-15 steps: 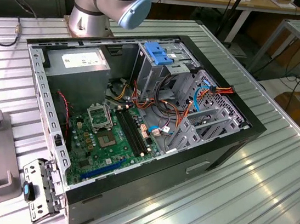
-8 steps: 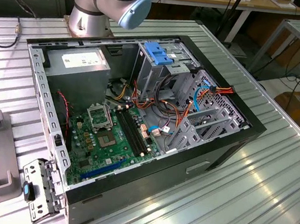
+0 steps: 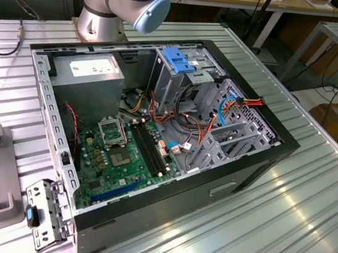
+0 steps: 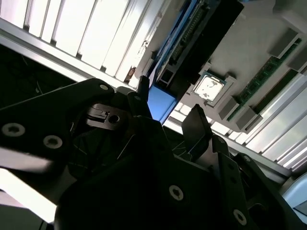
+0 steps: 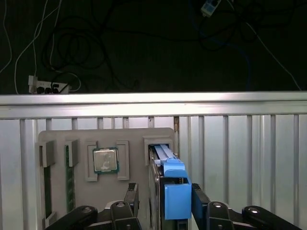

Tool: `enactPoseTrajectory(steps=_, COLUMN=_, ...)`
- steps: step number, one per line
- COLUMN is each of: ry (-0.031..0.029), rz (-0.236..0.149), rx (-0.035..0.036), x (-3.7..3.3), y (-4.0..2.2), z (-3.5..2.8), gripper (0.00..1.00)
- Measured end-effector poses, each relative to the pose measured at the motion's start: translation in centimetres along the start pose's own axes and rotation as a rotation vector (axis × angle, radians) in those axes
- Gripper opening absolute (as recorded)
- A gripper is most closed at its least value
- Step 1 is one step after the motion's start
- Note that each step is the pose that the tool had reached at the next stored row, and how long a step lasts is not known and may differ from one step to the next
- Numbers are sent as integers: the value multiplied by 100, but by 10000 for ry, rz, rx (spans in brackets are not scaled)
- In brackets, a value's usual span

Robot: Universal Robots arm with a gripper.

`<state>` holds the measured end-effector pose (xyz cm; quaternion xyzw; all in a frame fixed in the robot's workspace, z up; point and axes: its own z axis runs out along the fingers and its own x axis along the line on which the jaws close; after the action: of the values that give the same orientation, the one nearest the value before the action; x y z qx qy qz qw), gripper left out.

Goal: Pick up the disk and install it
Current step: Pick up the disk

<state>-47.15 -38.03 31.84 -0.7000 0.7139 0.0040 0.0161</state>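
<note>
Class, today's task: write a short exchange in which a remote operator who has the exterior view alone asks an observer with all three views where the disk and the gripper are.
Operator: In the exterior view I have the open computer case on the ribbed table. Where is the disk?
Observer: In the first wrist view the disk stands on edge in a slot of a grey tray.
Operator: And the gripper?
Observer: The gripper straddles the disk with its jaws open, one on each side. The second wrist view shows a gap beside the blue rail.
</note>
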Motion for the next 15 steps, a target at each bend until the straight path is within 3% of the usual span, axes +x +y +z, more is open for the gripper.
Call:
enactPoseTrajectory(steps=3, ry=-21, rz=-17, rx=-6, x=1, y=1, z=43, gripper=55)
enactPoseTrajectory(steps=15, ry=-48, rz=-18, rx=-22, x=-8, y=3, z=51, gripper=55)
